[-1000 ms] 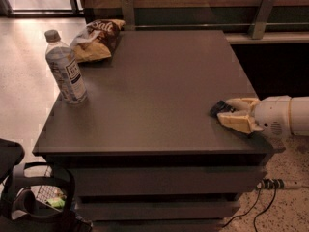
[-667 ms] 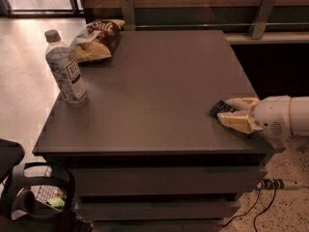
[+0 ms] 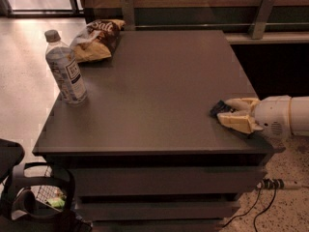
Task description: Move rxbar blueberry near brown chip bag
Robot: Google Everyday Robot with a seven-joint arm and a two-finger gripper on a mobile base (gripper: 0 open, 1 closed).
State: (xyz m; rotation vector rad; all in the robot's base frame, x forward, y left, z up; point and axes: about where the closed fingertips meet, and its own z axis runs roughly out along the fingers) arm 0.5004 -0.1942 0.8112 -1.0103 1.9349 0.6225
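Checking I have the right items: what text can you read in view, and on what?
"Salt": white script on the brown chip bag, far-left corner.
Label on the water bottle: too blurred to read.
The rxbar blueberry, at the gripper by the table's right edge: lettering not visible.

Cream-yellow claw (image 3: 224, 111) at the table's (image 3: 154, 91) right edge; smooth white cylindrical wrist (image 3: 276, 116), thin tan band

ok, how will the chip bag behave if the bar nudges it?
The brown chip bag looks crumpled and puffy, so it is probably light and would slide or deform easily. It lies flat, so it is unlikely to tip. The gripper is at the rxbar blueberry, by the table right edge.
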